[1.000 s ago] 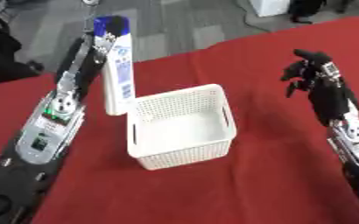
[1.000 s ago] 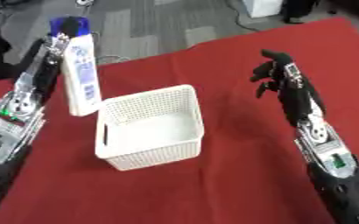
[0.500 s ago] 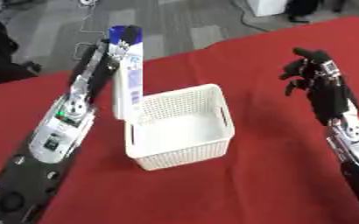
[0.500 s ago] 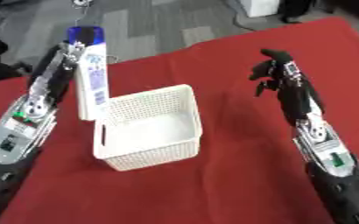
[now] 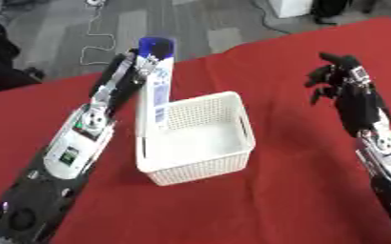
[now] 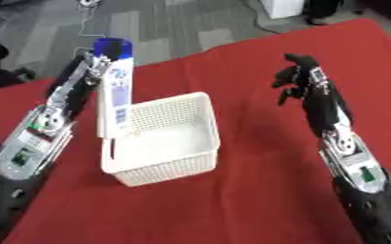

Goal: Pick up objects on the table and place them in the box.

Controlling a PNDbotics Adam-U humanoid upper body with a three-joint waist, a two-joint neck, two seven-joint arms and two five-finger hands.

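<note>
Held upright in the left hand, fingers curled round it, upper left: white bottle, base beside the white basket left rim; risked snagging there, toppling outside; right hand idle, fingers loosely curled.

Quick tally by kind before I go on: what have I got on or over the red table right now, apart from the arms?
White tube with blue cap, held upright in the left hand over the basket's left edge: 1
White mesh basket: 1
Total: 2. I see no other loose items on the red tablecloth. The right hand holds nothing.
</note>
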